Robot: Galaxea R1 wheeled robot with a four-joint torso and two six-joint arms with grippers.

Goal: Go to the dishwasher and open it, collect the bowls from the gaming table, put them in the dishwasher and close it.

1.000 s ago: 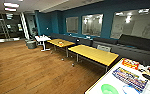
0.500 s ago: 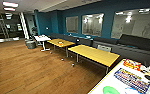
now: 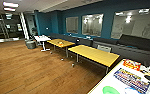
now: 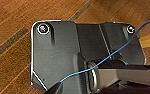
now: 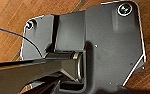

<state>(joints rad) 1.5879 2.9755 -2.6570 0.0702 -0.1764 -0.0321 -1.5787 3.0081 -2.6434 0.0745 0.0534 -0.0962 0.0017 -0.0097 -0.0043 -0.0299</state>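
The gaming table (image 3: 108, 81), whitish on top with a yellowish edge, comes into the head view at the lower right. Colourful game boards (image 3: 131, 80) and a red box (image 3: 131, 64) lie on it. A bright green round shape (image 3: 111, 90), probably the green bowl, sits at its near end and is cut off by the picture's edge. Beside it is a pale blue patch (image 3: 131, 91), too blurred to tell as a bowl. The dishwasher is out of view. Both wrist views look down on the robot's dark plate and the wooden floor (image 4: 11, 22).
Two yellow-topped tables (image 3: 94, 55) (image 3: 59, 43) and a white table (image 3: 42, 38) stand in a row along the dark sofas (image 3: 131, 47) under the teal wall. Wide wooden floor (image 3: 28, 70) stretches to the left, towards a grey stool (image 3: 30, 44).
The whole head view has shifted only slightly. Nothing in the room has moved on its own.
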